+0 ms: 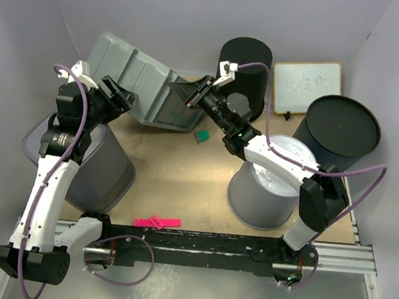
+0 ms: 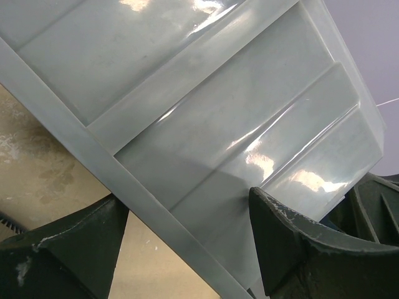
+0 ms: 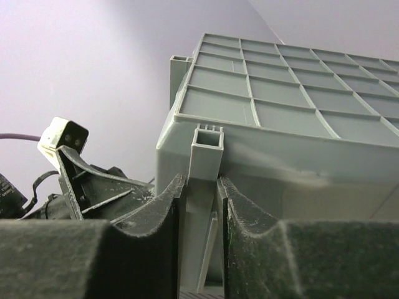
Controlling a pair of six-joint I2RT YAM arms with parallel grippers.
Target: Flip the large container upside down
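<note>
The large container (image 1: 142,81) is a grey ribbed plastic bin, tilted up on its edge at the back left of the table. My left gripper (image 1: 123,99) is at its left side. In the left wrist view the left gripper (image 2: 187,205) is open, with its fingers astride the container's rim and side wall (image 2: 218,112). My right gripper (image 1: 189,92) is at the container's right end. In the right wrist view the right gripper (image 3: 199,187) is shut on a square corner post of the container (image 3: 280,106), whose gridded base faces up.
A grey round bin (image 1: 103,172) stands under my left arm, another with a white top (image 1: 269,190) under my right arm. Black cylinders (image 1: 249,59) (image 1: 341,130) and a whiteboard (image 1: 306,85) stand at the back right. A green bit (image 1: 202,136) and a pink piece (image 1: 157,222) lie on the table.
</note>
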